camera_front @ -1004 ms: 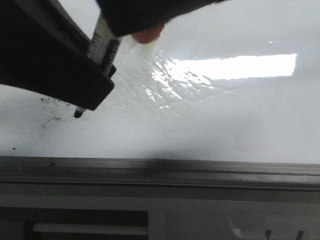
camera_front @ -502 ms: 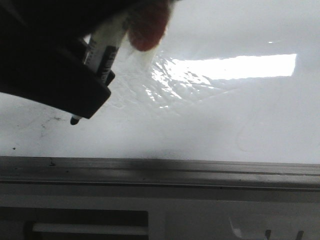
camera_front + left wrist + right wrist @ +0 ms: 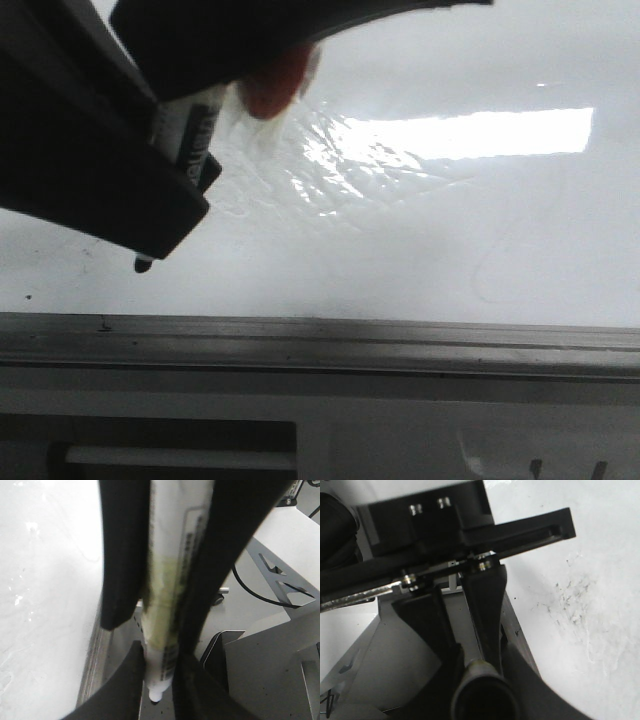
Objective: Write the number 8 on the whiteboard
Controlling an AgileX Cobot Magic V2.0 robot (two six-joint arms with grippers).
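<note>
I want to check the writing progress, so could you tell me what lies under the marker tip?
Below the marker tip lies bare whiteboard, with no drawn line visible. The left gripper hides the board beside it.

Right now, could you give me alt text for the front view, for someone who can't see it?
A dark robot hand holds a marker, its black tip pointing down at a glossy whiteboard. No figure is visible on the board; a grey metal rail runs along its near edge.

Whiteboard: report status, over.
Left fingers shut on marker, tip at whiteboard. Right gripper state unclear. No 8 visible. Nothing in the way.
</note>
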